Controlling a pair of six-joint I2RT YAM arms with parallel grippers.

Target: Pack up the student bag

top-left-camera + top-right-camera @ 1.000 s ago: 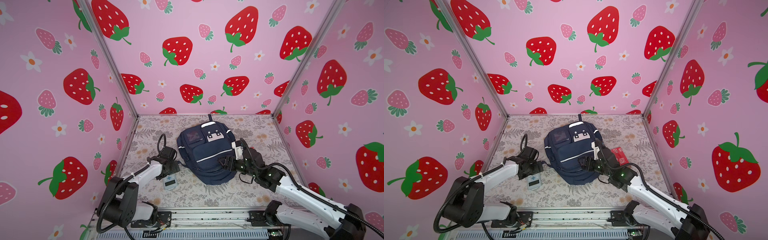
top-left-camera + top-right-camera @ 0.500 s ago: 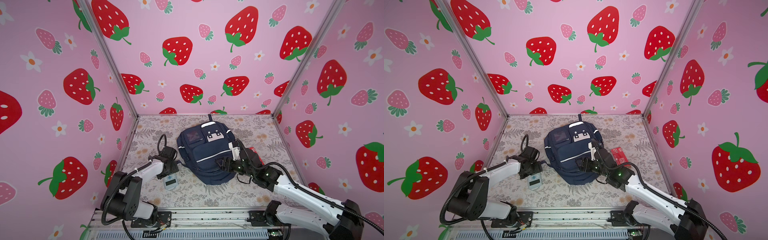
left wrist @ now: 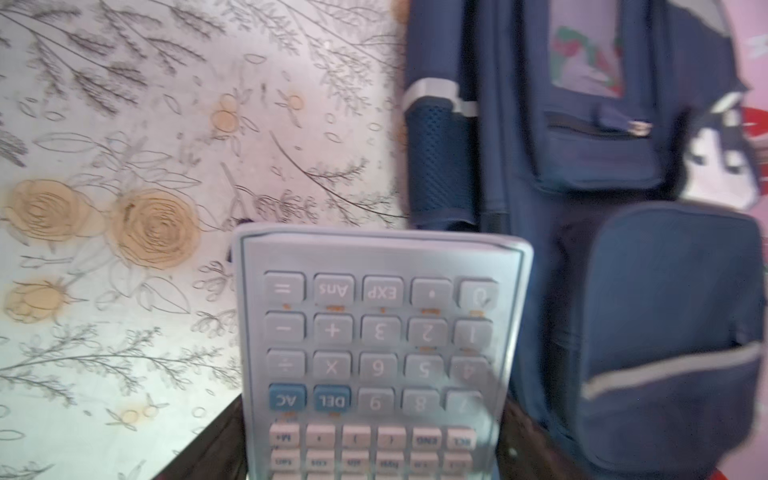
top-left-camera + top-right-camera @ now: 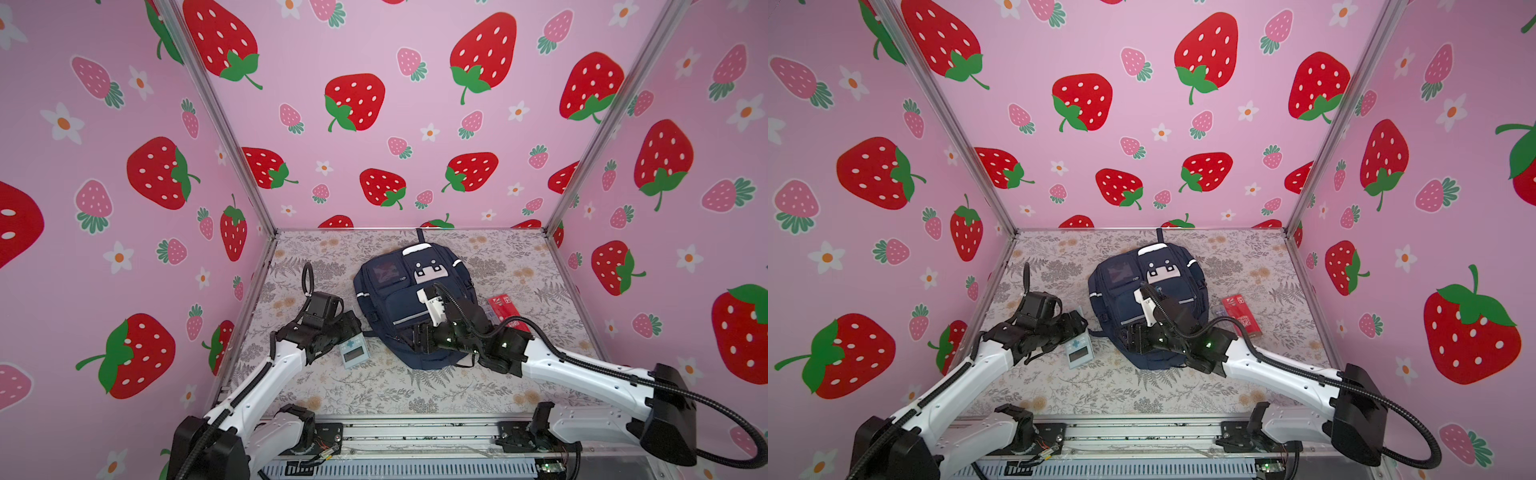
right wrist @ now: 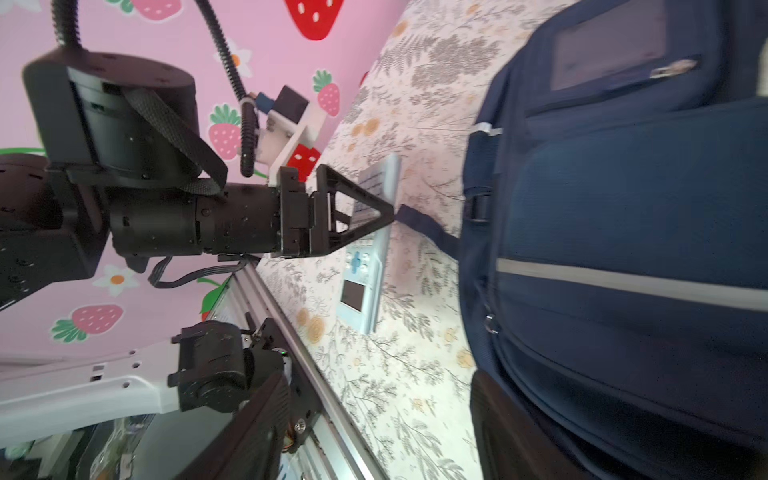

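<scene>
On the floral mat [image 4: 374, 395] the student bag [image 4: 399, 303] lies front-up; just beside it, on the left arm's side, the left gripper [image 4: 352, 329] clamps a pale blue calculator [image 4: 354, 352] by its long edges. Above the bag's near part the right gripper [image 4: 419, 338] moves with jaws apart, gripping nothing.

Floral-print tabletop [image 4: 374, 390], three things. Navy student bag [image 4: 390, 303] lies flat at centre, top loop toward back wall. Light-blue calculator [image 4: 354, 352] just left of bag, held up off cloth in left gripper. Red packet [image 4: 508, 309] flat, near bag's right side.
</scene>
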